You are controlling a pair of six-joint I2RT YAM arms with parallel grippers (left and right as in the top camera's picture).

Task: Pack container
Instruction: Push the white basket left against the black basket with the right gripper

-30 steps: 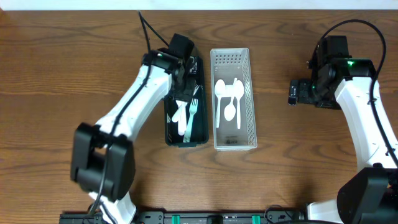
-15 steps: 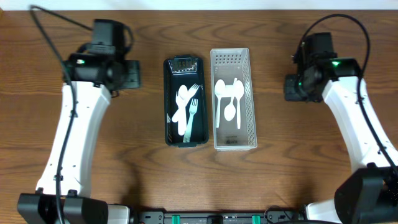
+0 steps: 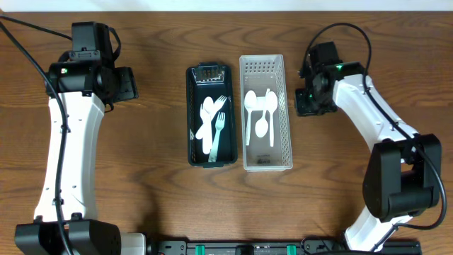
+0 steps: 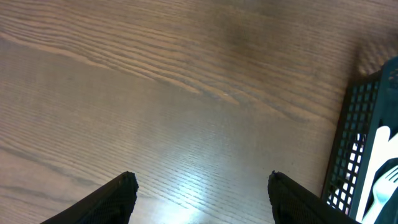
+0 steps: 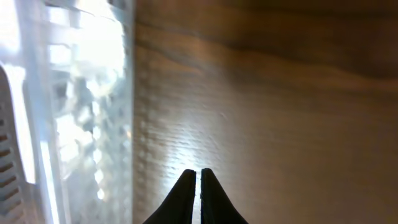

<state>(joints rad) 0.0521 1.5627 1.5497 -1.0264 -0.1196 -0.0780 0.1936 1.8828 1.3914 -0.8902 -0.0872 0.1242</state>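
L hand is released: its two fingers sit wide apart at the bottom edge of the L wrist view w/ nothing btw them. Only the tips show, the rest is cut off. It hangs over bare desk, well apart from the black tray, whose mesh wall pokes in at the right edge. A bit of white cutlery shows inside but is too cropped to say what it is.

R hand is clenched, tips pressed together and empty. Can't tell if it touches the desk or hovers. Just beside it on the left is the white basket, blurred and washed out by glare, contents not readable from the R wrist cam.

Overhead, the black tray and white basket stand side by side mid-desk, long sides near each other; touching or not, can't tell. Forks lie in the black tray over another white piece that is partly covered. Spoons lie in the white basket, approx 3, overlapping
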